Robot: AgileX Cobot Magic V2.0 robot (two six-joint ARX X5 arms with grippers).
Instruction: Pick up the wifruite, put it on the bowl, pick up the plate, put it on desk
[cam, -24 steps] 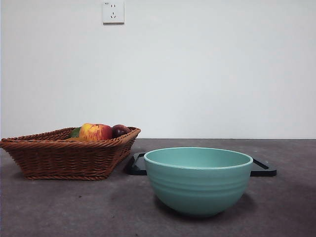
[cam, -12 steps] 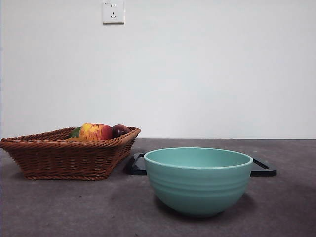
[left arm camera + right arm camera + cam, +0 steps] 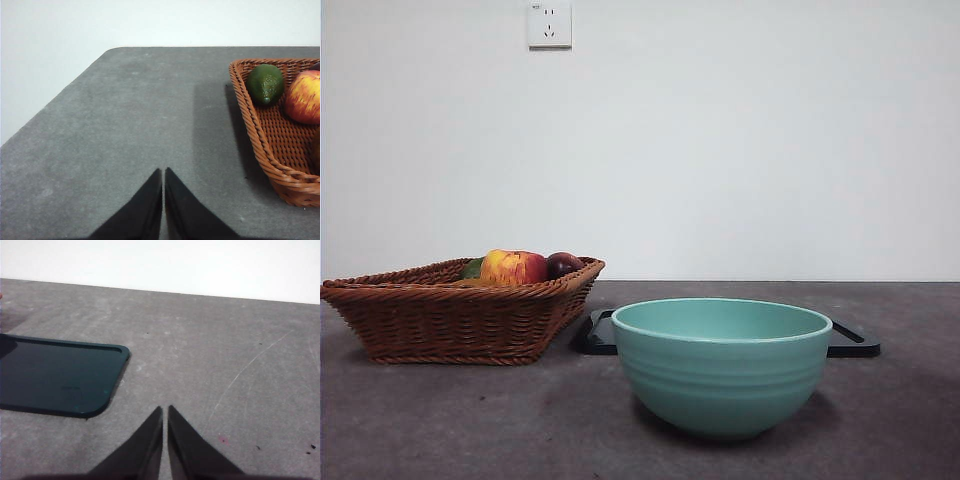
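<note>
- Nothing has moved since the earlier front frames: basket, bowl and tray sit exactly as they did.
- My left gripper (image 3: 163, 172) hangs over bare counter (image 3: 125, 125), jaws pressed together and holding nothing; the wicker basket (image 3: 265, 150) lies off to one side of it.
- My right gripper (image 3: 165, 410) is likewise closed to a slit and empty, above the counter just beside a corner of the dark flat tray (image 3: 55, 375).
- Neither arm shows in the front view.
- Teal bowl (image 3: 722, 365) stands upright on the counter, near the camera, with the tray behind it and the basket at its side, apart from it.
- Basket contents: red-and-yellow apple (image 3: 513, 267), dark purple fruit (image 3: 563, 264), green avocado (image 3: 265, 83).
- Wifruite (image 3: 315, 150): only a dull brownish sliver at the edge of the left wrist view, inside the basket; I cannot confirm more.
</note>
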